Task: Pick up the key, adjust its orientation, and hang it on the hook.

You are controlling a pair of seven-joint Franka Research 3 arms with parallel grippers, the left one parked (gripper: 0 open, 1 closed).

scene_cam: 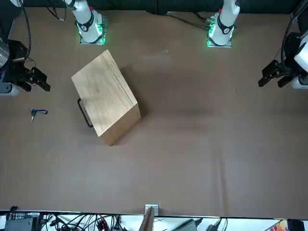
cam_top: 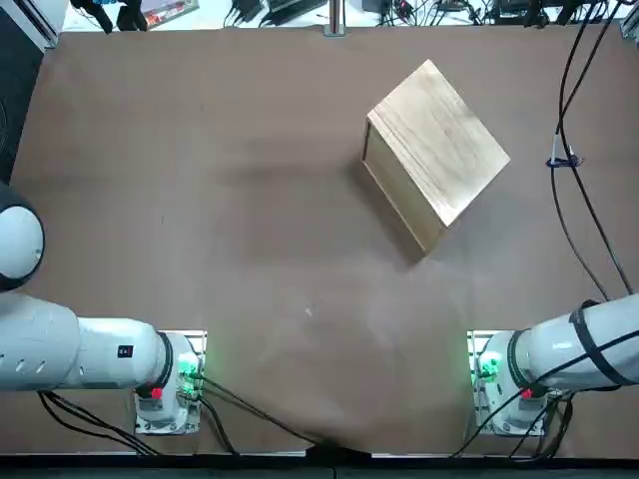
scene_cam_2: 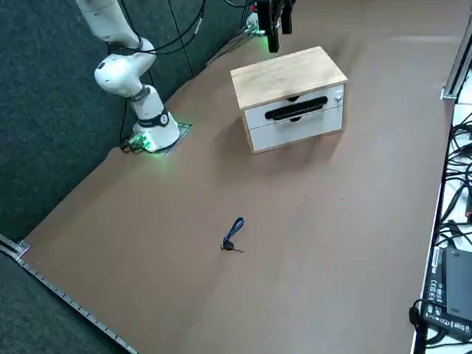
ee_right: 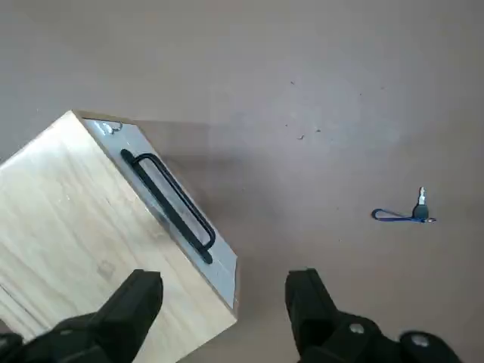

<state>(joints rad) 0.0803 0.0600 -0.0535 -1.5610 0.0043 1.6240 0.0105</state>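
From across the table, at the far left, the right arm's black two-finger gripper (ee_right: 223, 274) hung above the brown tabletop (scene_cam: 183, 159), its fingers well apart with nothing between them. A little farther right lay the small silvery key with a dark head (ee_right: 421, 208) and a blue cord loop (ee_right: 389, 216), flat on the tabletop. Right of it stood the pale wooden box (scene_cam_2: 291, 77), its black-handled white drawers (scene_cam_2: 295, 118) facing the key's side.
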